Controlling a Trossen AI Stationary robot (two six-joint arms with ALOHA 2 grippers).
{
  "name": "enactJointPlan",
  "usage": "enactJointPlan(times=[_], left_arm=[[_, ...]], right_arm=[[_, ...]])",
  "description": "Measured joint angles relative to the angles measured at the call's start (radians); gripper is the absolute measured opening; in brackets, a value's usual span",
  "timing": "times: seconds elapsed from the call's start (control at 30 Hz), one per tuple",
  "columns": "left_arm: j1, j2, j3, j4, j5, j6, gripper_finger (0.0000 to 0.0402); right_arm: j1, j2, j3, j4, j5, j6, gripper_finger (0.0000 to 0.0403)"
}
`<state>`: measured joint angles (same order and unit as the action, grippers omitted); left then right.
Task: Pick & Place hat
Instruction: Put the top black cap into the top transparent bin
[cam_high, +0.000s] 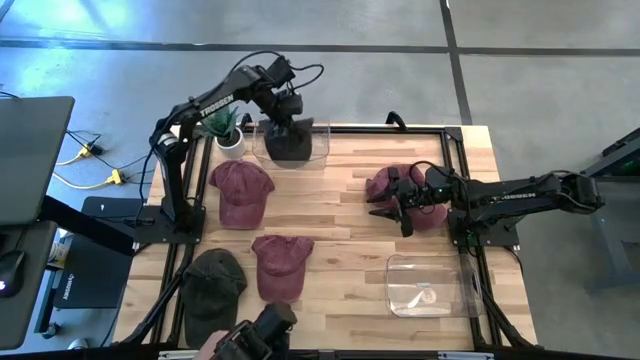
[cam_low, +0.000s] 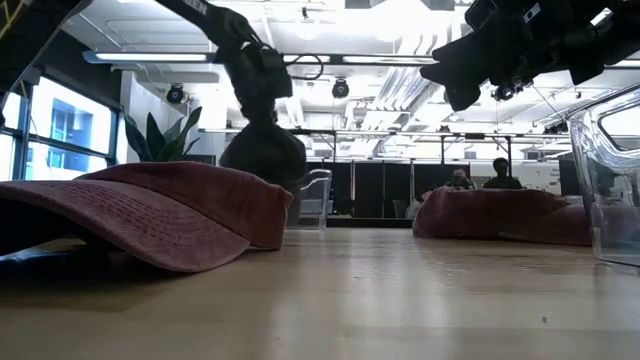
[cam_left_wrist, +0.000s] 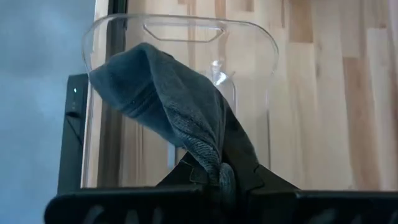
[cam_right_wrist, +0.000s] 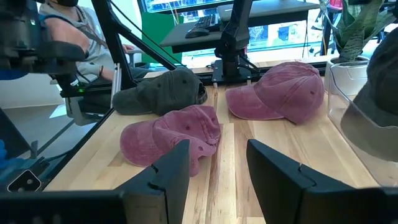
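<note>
Left gripper: I see my left gripper (cam_high: 289, 128) pinched tight on a dark grey cloth hat (cam_left_wrist: 168, 102). It holds the hat by a bunched-up bit of thick woven fabric, over the clear plastic bin (cam_high: 318, 140) at the far side of the table.
Dark grey hat: it hangs down soft and floppy from the fingers, and its lower part is inside the bin's see-through walls.
Clear bin, far side: smooth, shiny, with rounded corners and a handle slot cut in its wall.
Plant: a green spiky plant in a white pot (cam_high: 229, 141) stands just beside that bin.
Hats on the wood table (cam_high: 340, 230): two faded red caps (cam_high: 241, 190) (cam_high: 281, 262) and one dark olive cap (cam_high: 213, 282) lie flat on the left half. They look soft and worn.
Right gripper: my right gripper (cam_high: 392, 205) sits with its two dark fingers (cam_right_wrist: 171, 171) partly open and holding nothing. It is over a fourth faded red cap (cam_high: 386, 183).
Second clear bin (cam_high: 428, 284): near the right front corner.
Writing: white letters run along both arms, spelling TROSSEN on the left one.
</note>
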<state>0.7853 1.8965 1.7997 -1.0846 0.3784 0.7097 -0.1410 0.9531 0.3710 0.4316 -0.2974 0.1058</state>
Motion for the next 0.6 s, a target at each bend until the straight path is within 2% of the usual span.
enactJointPlan(times=[0.17,0.3,0.5,0.6], left_arm=[[0.001,0.0,-0.008,0.049,-0.005,-0.014,0.0009],[0.001,0.0,-0.008,0.075,-0.051,-0.028,0.0024],[0.035,0.0,-0.008,0.081,-0.07,-0.045,0.0113],[0.047,0.0,0.002,0.087,-0.111,-0.046,0.0159]], right_arm=[[0.0,0.0,0.0,0.0,0.004,0.0,0.0154],[0.0,0.0,0.0,0.0,0.005,0.0,0.0154],[0.0,0.0,0.0,0.0,0.008,-0.001,0.0153],[0.0,0.0,0.0,0.0,0.008,-0.001,0.0154]])
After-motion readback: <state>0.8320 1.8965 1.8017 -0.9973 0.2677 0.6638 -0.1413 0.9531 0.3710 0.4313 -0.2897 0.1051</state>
